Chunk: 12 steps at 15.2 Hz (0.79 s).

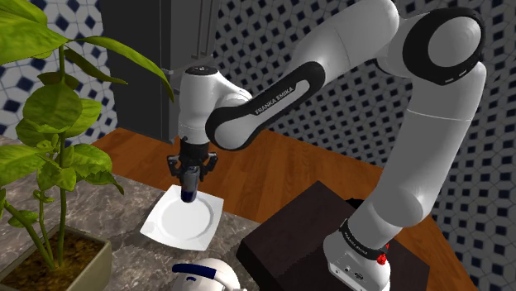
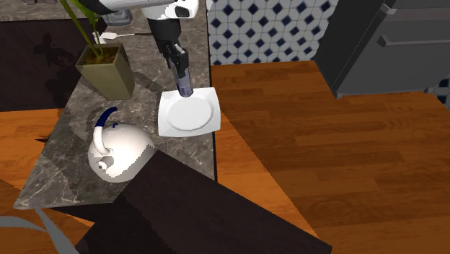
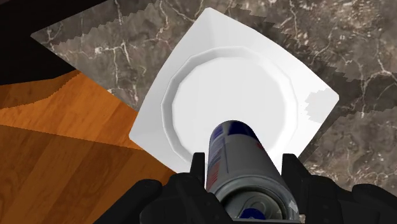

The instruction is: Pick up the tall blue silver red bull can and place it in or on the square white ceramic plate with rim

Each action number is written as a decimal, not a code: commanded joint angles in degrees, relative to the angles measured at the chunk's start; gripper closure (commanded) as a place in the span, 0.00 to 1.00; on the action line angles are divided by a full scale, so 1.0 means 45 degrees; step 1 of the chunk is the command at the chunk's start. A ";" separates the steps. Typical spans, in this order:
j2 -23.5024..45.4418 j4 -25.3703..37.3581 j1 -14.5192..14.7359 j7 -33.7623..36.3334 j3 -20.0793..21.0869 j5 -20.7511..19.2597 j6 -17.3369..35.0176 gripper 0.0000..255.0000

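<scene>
Currently, black fingers (image 3: 294, 175) are clamped against both sides of a tall, slim cylindrical can (image 3: 245, 168), smooth silver and blue with a touch of red. They hold it roughly upright over a square, glossy white plate with a raised rim and round well (image 3: 235, 76). The can hangs nearer the plate's edge than its centre; whether it touches is unclear. The plate lies on a dark, veined marble counter (image 3: 114, 38), close to the drop to a wooden floor (image 3: 57, 127). Released over the sloped rim, the narrow can would likely tip and roll off.
</scene>
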 commanded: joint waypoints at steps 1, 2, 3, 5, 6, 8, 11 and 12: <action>0.0285 -0.0026 0.0118 0.0191 -0.0148 -0.0282 0.0258 1.00; 0.0430 -0.0039 0.0179 0.0287 -0.0228 -0.0424 0.0386 1.00; 0.0574 -0.0049 0.0244 0.0382 -0.0311 -0.0565 0.0513 1.00; 0.0865 -0.0061 0.0378 0.0573 -0.0486 -0.0847 0.0762 1.00; 0.1012 -0.0062 0.0447 0.0668 -0.0577 -0.0988 0.0885 1.00; 0.1306 -0.0056 0.0592 0.0856 -0.0767 -0.1267 0.1127 1.00; 0.1751 -0.0023 0.0821 0.1134 -0.1067 -0.1678 0.1481 1.00; 0.1901 -0.0007 0.0899 0.1225 -0.1170 -0.1813 0.1597 1.00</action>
